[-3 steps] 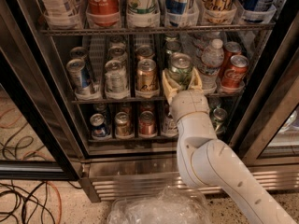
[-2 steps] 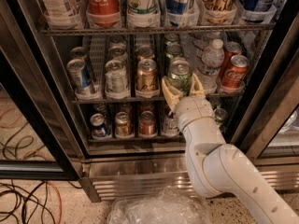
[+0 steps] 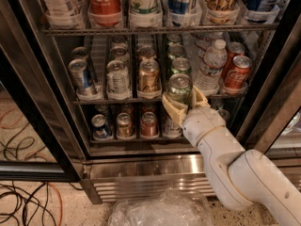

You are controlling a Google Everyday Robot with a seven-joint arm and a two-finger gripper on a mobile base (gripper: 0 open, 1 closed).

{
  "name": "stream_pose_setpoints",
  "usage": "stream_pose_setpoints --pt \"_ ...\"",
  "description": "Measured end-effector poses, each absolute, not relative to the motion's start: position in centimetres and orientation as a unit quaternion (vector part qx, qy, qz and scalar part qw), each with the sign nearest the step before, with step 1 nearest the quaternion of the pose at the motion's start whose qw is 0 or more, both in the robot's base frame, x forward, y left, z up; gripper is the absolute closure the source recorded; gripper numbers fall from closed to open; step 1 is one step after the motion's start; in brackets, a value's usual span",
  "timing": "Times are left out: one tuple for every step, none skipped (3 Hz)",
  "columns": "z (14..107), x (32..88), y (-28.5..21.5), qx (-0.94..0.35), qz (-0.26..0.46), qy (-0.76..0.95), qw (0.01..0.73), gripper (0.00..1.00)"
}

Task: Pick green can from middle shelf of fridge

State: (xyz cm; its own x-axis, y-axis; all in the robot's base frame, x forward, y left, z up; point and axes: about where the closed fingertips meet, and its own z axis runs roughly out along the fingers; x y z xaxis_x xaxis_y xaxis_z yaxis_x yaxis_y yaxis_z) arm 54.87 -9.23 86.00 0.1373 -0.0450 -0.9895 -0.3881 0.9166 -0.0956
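Gripper (image 3: 184, 101), cream plastic with two fingers spread on either side, brackets the lower body of the green aluminium can with mottled silver label (image 3: 179, 88). Can stands upright, long axis vertical, at 11 o'clock from the white wrist, held out just in front of the grey wire middle shelf (image 3: 113, 100). Black-framed glass-door fridge (image 3: 42, 107) surrounds; gold-tan can (image 3: 148, 76) sits at 9 o'clock.

Green can (image 3: 180, 87) upright just in front of middle shelf (image 3: 117, 100), between hand (image 3: 183, 108) fingers.

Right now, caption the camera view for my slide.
Cream two-finger gripper brackets the green soda can just in front of the wire middle shelf.
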Motion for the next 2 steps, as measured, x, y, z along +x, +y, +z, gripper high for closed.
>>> stream_pose_setpoints --pt "86.79 53.88 -7.2 -0.18 0.162 0.633 0.736 1.0" --pt "86.79 53.88 -7.19 -0.18 0.162 0.632 0.736 1.0"
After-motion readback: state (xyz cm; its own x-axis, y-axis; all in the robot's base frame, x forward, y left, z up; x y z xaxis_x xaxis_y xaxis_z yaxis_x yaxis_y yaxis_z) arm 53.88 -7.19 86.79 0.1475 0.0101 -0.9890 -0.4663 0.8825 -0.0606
